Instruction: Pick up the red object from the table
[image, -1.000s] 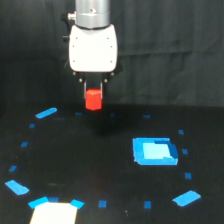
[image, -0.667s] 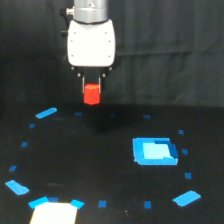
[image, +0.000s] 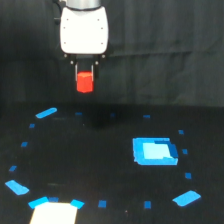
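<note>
The red object (image: 85, 82) is a small red-orange block hanging in the air well above the black table (image: 100, 165), in the upper left of the exterior view. My gripper (image: 85, 84) is shut on it, its dark fingers pressed against both sides of the block under the white arm housing (image: 84, 29). A faint shadow lies on the table below the block.
A larger blue rectangular patch (image: 155, 151) lies to the exterior view's right. A pale patch (image: 54, 212) sits at the bottom left edge. Small blue tape marks (image: 46, 113) ring the table's middle. A dark curtain hangs behind.
The gripper has risen with the red object held in it, lifting it farther above the table. Nothing else has moved.
</note>
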